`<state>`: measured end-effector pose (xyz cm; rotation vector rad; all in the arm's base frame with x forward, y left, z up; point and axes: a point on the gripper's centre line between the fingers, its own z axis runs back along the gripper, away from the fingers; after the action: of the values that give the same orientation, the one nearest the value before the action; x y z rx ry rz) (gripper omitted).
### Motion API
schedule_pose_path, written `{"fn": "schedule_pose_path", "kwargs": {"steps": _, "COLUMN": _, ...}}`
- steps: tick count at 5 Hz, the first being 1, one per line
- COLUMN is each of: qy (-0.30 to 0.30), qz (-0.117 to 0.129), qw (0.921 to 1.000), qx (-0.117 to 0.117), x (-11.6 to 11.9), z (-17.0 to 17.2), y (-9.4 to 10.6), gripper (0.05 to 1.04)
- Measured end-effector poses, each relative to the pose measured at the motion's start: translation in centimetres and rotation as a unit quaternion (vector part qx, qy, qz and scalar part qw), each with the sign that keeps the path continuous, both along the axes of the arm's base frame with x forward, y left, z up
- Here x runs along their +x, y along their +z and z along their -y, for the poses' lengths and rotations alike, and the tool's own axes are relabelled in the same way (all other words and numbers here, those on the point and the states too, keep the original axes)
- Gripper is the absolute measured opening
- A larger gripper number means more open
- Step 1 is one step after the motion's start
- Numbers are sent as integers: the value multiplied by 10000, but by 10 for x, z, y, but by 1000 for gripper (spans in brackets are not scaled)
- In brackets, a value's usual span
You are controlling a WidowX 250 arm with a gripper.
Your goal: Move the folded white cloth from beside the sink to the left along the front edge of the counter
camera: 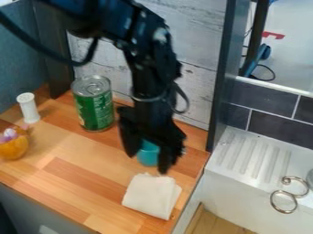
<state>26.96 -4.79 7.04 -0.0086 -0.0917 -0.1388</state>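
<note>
I see a green can [94, 107] standing upright on the wooden counter [67, 169], in front of the pale plank wall [101, 59]. Left of it I make out a small white spool-shaped piece [28, 108], also upright, and near that an orange, rounded object [13, 148]. To the right I have a ridged white drainboard [247, 155], curled metal loops [290, 194] at its edge, and dark tiles [275, 121] behind.

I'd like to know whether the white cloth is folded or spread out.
Folded: the white cloth lies on the wooden counter as a small, compact square.
</note>
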Motion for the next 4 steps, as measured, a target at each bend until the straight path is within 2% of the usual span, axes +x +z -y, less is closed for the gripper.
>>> {"fn": "schedule_pose_path", "kwargs": {"steps": 1, "qy": 54, "qz": -7, "qw": 9997, "qx": -234, "x": 6, "z": 16, "y": -20, "gripper": 1001}}
{"fn": "schedule_pose_path", "kwargs": {"steps": 2, "qy": 97, "qz": -231, "qw": 9988, "qx": -417, "x": 4, "z": 28, "y": -37, "gripper": 1001}}
{"fn": "schedule_pose_path", "kwargs": {"steps": 3, "qy": 144, "qz": -241, "qw": 9980, "qx": -562, "x": 4, "z": 34, "y": -44, "gripper": 1001}}
{"fn": "schedule_pose_path", "kwargs": {"steps": 4, "qy": 108, "qz": -336, "qw": 9968, "qx": -723, "x": -8, "z": 37, "y": -53, "gripper": 1001}}
